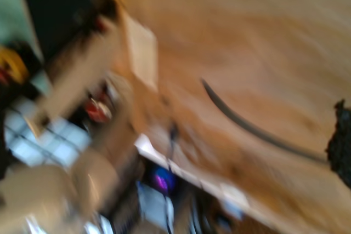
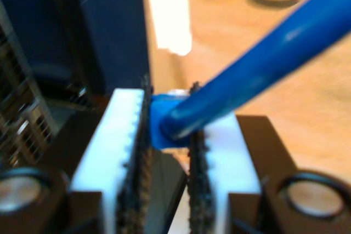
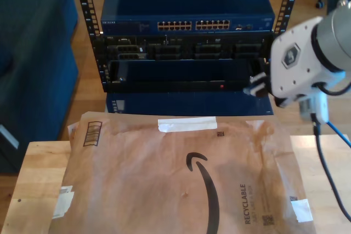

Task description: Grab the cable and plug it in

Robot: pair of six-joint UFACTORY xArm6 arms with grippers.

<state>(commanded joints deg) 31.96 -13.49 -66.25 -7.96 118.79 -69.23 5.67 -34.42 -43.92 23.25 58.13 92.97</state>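
First wrist view is badly smeared: a brown paper mailer [image 1: 247,53] with a dark curved mark across it, clutter beyond its edge, and nothing sharp enough to show my first gripper's fingers, so I cannot tell whether they are apart or together.

Second wrist view looks straight along my second gripper [image 2: 167,135]. Its two white fingers [image 2: 123,141] with dark toothed pads are closed on the cable [image 2: 263,64], pinching the blue boot at its end between them; the blue cord runs up and away from the fingers over the brown paper. The plug tip itself is hidden beyond the fingers. I judge the cable light, limp along its length and stiff only at the boot, with a smooth jacket that could slip or twist; the boot just behind the plug is the place to hold, since the small latch there is likely fragile.

Exterior view shows an arm [image 3: 307,58] at that view's right, in front of a rack [image 3: 186,53] holding a blue switch [image 3: 186,4] with rows of ports, while a thin blue strand trails below the arm, above the wooden surface [image 3: 38,173].
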